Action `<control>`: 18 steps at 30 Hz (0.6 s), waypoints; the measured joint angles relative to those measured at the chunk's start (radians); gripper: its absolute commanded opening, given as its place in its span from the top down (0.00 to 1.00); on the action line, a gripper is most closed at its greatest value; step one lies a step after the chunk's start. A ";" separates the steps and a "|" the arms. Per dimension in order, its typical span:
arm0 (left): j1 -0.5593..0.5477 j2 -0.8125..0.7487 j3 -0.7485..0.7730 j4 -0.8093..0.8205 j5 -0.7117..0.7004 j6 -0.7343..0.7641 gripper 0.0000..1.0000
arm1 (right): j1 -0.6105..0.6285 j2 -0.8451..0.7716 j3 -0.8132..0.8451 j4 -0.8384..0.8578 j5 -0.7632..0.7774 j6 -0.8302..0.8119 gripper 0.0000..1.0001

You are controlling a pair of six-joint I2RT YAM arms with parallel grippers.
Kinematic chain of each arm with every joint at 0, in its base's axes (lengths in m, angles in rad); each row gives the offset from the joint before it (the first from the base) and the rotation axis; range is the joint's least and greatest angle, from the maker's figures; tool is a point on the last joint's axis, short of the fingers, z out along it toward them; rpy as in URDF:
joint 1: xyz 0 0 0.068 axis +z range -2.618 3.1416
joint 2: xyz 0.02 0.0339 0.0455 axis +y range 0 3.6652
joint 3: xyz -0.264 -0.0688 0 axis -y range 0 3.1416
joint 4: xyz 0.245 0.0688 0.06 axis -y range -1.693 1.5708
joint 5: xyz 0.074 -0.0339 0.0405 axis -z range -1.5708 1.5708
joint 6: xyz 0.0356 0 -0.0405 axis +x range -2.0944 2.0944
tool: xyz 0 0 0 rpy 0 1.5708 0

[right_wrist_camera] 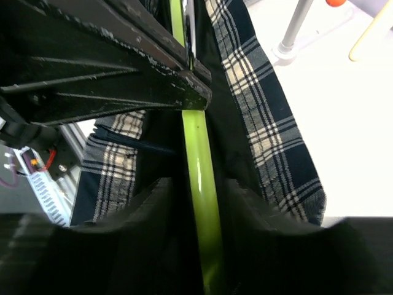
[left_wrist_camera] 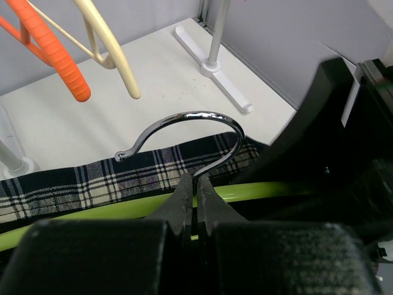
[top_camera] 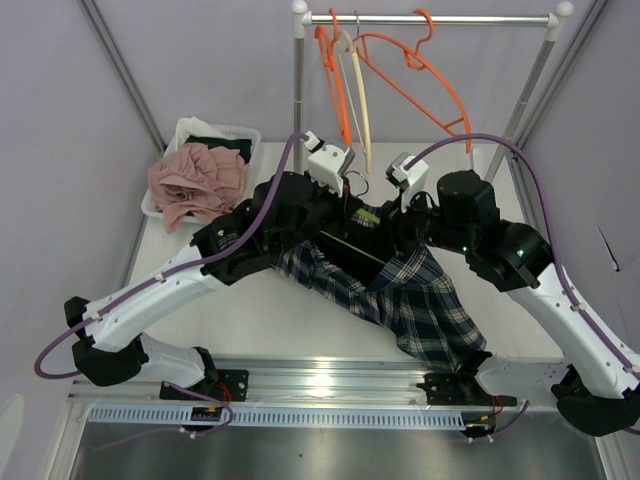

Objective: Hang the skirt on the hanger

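Note:
The dark plaid skirt (top_camera: pixel 425 300) hangs above the table under both arms, its waist end up at the grippers. A lime-green hanger (left_wrist_camera: pixel 116 210) with a chrome hook (left_wrist_camera: pixel 184 120) lies along the skirt's waist (left_wrist_camera: pixel 92 178). My left gripper (left_wrist_camera: pixel 198 184) is shut on the base of that hook. In the right wrist view the green hanger bar (right_wrist_camera: pixel 199 153) runs between the fingers of my right gripper (right_wrist_camera: pixel 199 193), which stand open with a gap on each side. Plaid cloth (right_wrist_camera: pixel 270 135) hangs around the bar. In the top view the two grippers (top_camera: pixel 375 212) meet over the skirt.
A clothes rail (top_camera: pixel 430 19) at the back carries orange hangers (top_camera: pixel 420 90) and a cream one (top_camera: pixel 362 110). A white basket (top_camera: pixel 240 133) with pink clothes (top_camera: pixel 195 180) sits at the back left. The rail's foot (left_wrist_camera: pixel 215 67) lies just past the skirt.

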 measured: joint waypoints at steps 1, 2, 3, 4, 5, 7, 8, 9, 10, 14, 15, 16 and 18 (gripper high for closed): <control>0.000 0.000 0.000 -0.001 0.002 0.000 1.00 | 0.003 0.000 0.000 0.000 0.008 0.006 0.77; 0.001 0.000 0.000 -0.003 0.004 0.000 1.00 | 0.005 -0.001 0.000 0.000 0.018 0.009 0.93; 0.002 0.000 0.001 -0.003 0.006 0.000 1.00 | 0.006 -0.003 0.000 -0.001 0.017 0.010 1.00; 0.003 0.000 0.001 -0.002 0.010 -0.002 1.00 | 0.013 -0.005 0.000 -0.004 0.028 0.025 1.00; 0.005 0.000 0.001 -0.003 0.015 -0.002 1.00 | 0.015 -0.006 0.000 -0.008 0.035 0.038 1.00; 0.006 0.000 0.001 -0.002 0.027 -0.003 0.94 | 0.019 -0.011 0.000 -0.013 0.044 0.059 1.00; 0.006 0.000 0.001 -0.003 0.032 -0.004 0.88 | 0.023 -0.013 0.000 -0.019 0.051 0.071 1.00; 0.006 0.000 0.001 -0.004 0.035 -0.007 0.81 | 0.026 -0.014 0.002 -0.027 0.057 0.088 1.00; 0.007 0.000 0.001 -0.003 0.040 -0.010 0.71 | 0.029 -0.016 0.004 -0.040 0.073 0.104 1.00; 0.018 -0.015 0.011 0.021 0.041 -0.014 0.47 | 0.026 -0.026 0.006 -0.149 0.188 0.185 1.00; 0.021 -0.023 0.010 0.027 0.041 -0.018 0.44 | 0.025 -0.030 0.005 -0.179 0.216 0.206 1.00; 0.024 -0.033 0.010 0.036 0.041 -0.019 0.40 | 0.023 -0.037 0.002 -0.209 0.248 0.232 1.00; 0.031 -0.059 0.009 0.053 0.042 -0.019 0.38 | 0.016 -0.062 -0.010 -0.266 0.309 0.285 1.00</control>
